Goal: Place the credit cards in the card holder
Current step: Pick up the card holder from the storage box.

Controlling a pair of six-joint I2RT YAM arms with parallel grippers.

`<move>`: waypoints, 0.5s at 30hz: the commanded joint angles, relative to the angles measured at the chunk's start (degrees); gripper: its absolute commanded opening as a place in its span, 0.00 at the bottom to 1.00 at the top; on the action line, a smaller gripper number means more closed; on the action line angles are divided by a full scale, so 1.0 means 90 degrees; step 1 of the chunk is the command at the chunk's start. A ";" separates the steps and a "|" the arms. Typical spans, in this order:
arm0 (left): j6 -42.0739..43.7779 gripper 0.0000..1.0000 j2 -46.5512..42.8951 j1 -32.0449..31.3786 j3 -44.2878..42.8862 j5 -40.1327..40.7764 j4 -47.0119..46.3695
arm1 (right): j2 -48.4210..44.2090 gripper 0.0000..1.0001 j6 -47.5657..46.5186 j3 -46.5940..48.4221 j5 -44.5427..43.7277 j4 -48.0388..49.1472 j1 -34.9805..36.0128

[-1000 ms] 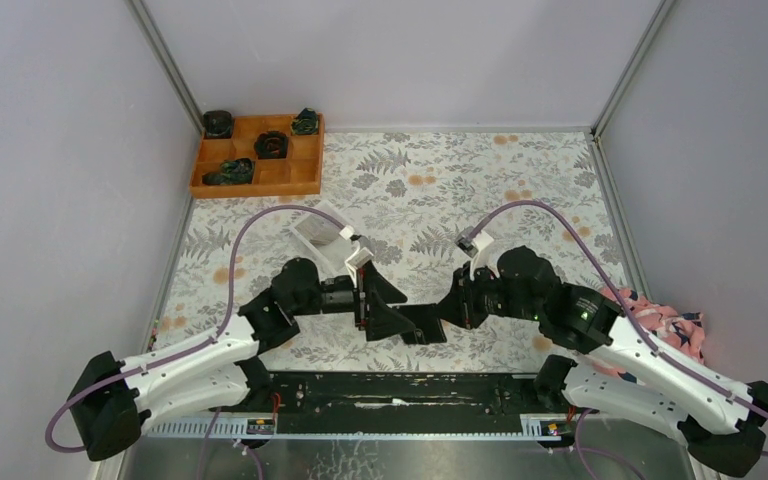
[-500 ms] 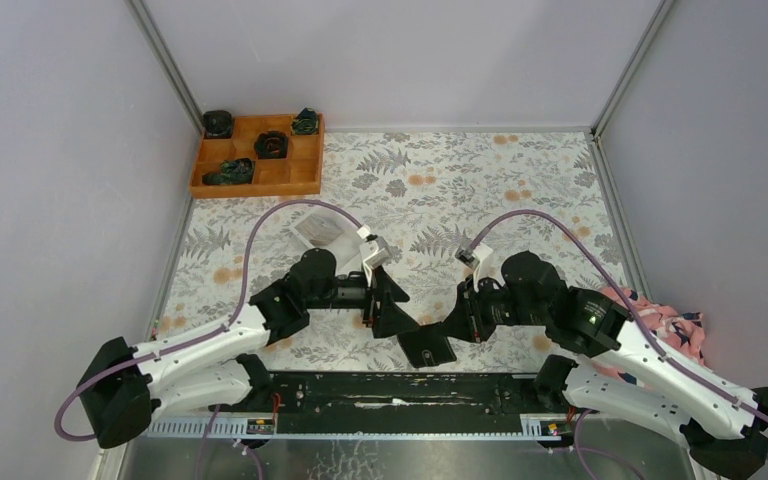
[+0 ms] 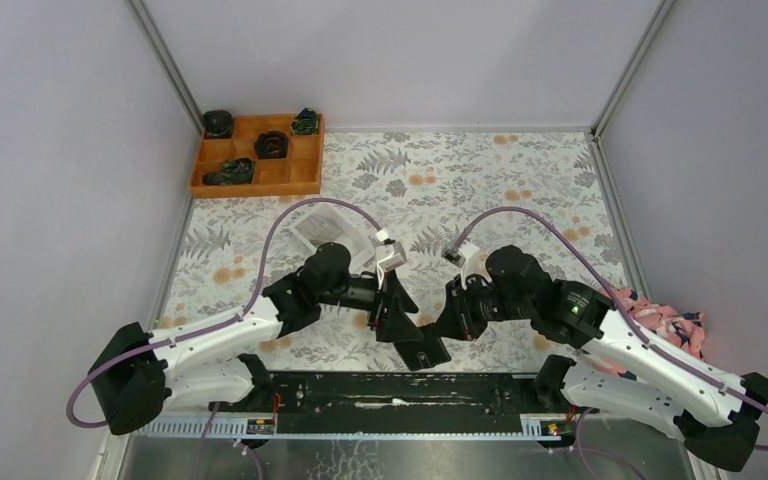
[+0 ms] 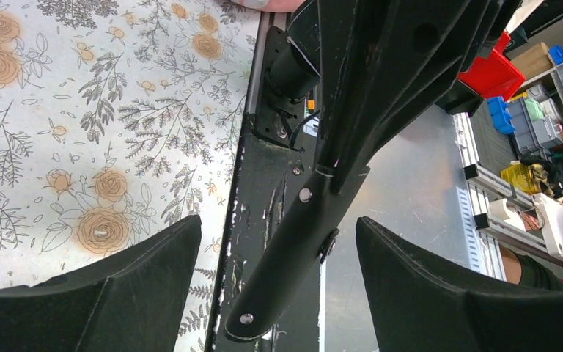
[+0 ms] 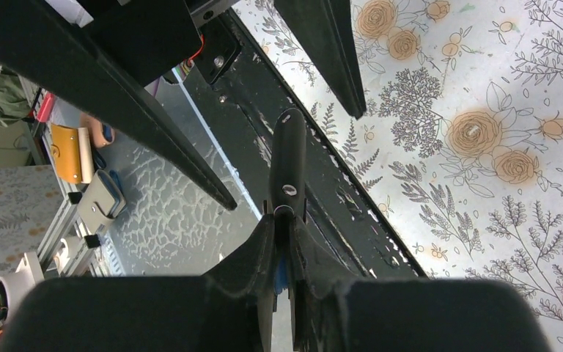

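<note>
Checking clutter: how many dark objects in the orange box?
4 dark objects in the orange box: back-left corner, back-right corner, centre, front-left. None appear hidden.

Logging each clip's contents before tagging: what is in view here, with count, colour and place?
card holder: one, black, near edge, centre, between the claws
box: one, orange, compartmented, far left corner
small objects: four, dark, in the box's compartments
tray: one, whitish, behind the left arm, contents unclear
cloth: one, pink patterned, right edge
table cover: one, pale with grey leaves and orange flowers
left claw: black, open, fingers either side of the card holder, not touching
right claw: black, shut on the card holder's edge
</note>
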State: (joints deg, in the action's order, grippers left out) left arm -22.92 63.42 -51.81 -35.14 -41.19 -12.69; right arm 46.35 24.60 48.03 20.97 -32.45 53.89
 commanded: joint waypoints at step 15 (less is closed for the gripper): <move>0.0497 0.59 0.0450 -0.0084 -0.0315 -0.0652 0.0359 | 0.0609 0.00 -0.0393 0.0763 0.0228 0.0279 -0.0182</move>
State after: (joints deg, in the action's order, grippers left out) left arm -19.81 66.59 -52.14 -36.01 -44.93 -8.97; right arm 51.24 22.74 51.96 21.26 -32.16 53.69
